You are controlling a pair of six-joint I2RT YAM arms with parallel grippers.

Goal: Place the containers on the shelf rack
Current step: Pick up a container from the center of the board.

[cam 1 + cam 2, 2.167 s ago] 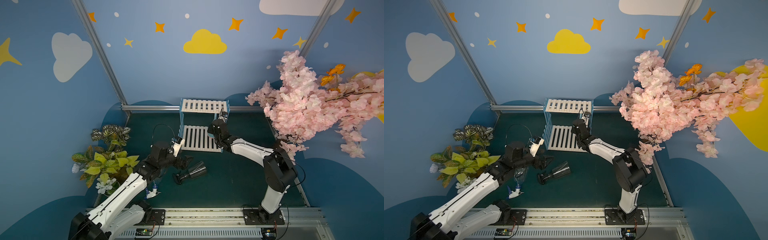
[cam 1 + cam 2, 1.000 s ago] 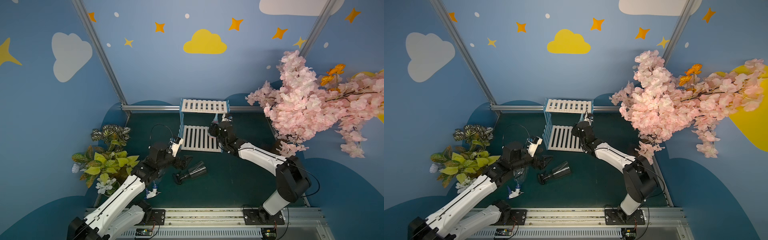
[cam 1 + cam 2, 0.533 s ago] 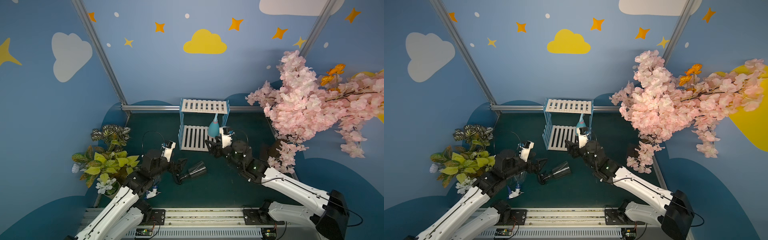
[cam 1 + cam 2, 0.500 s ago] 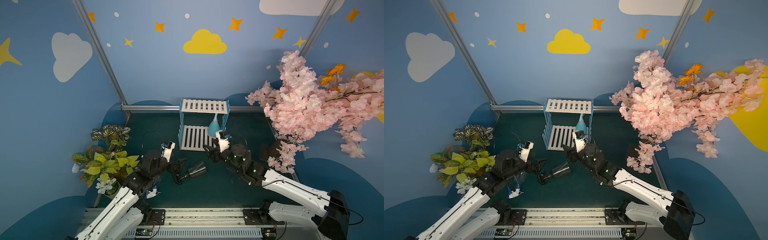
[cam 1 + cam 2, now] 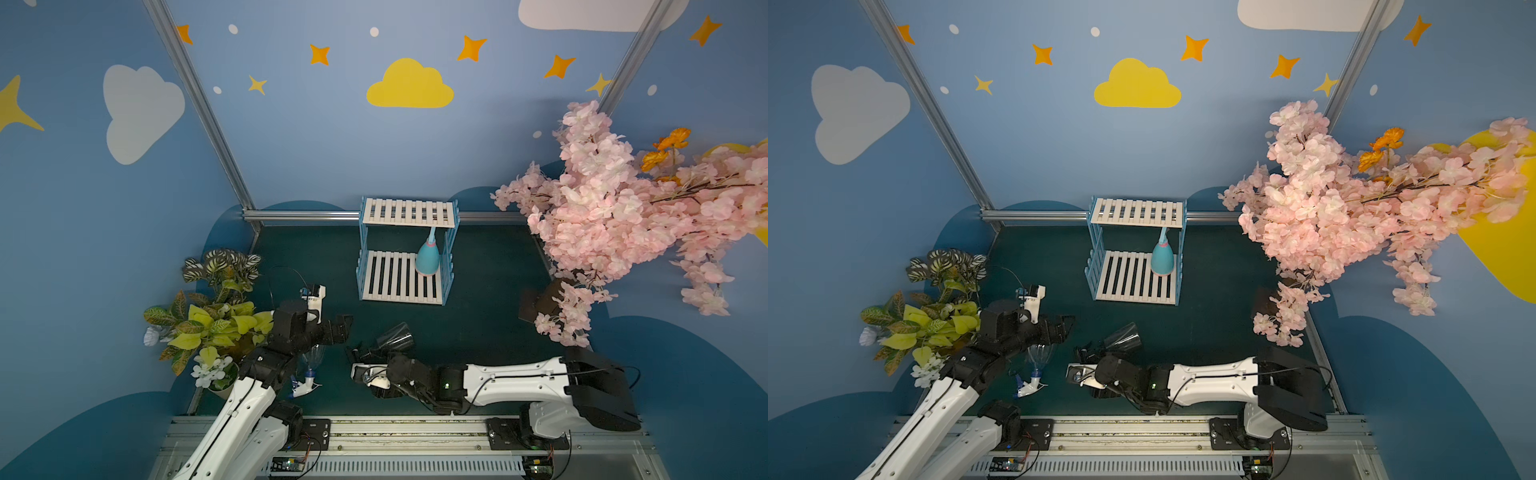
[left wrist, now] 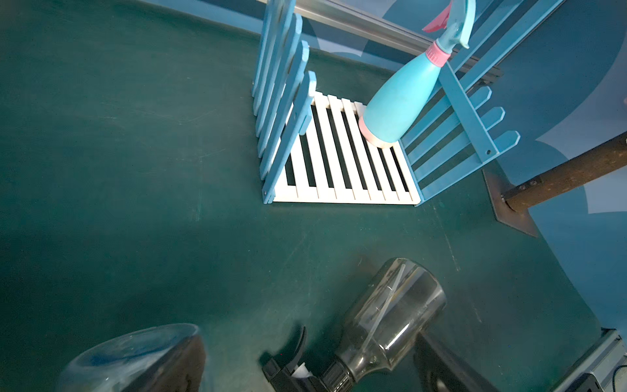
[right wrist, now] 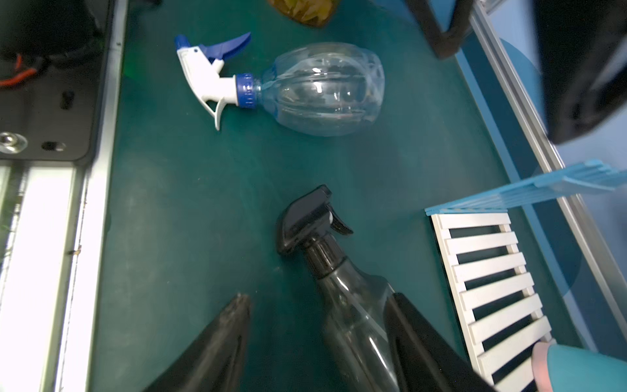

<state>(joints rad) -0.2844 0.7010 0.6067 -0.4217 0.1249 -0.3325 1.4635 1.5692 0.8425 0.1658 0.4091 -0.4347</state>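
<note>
The shelf rack stands at the back of the green mat. A light-blue container stands upright on the right side of its lower shelf. A dark smoky container lies on the mat in front. My right gripper is open, its fingers astride that container's body. A clear container lies under my left arm. My left gripper is open above the dark container's trigger head.
Potted leafy plants crowd the left edge of the mat. A pink blossom tree overhangs the right side, its base plate on the mat. A metal rail runs along the front.
My right arm has left the light-blue container on the lower shelf and swung forward down to the dark container. My left arm has drawn back a little and its jaws have widened.
</note>
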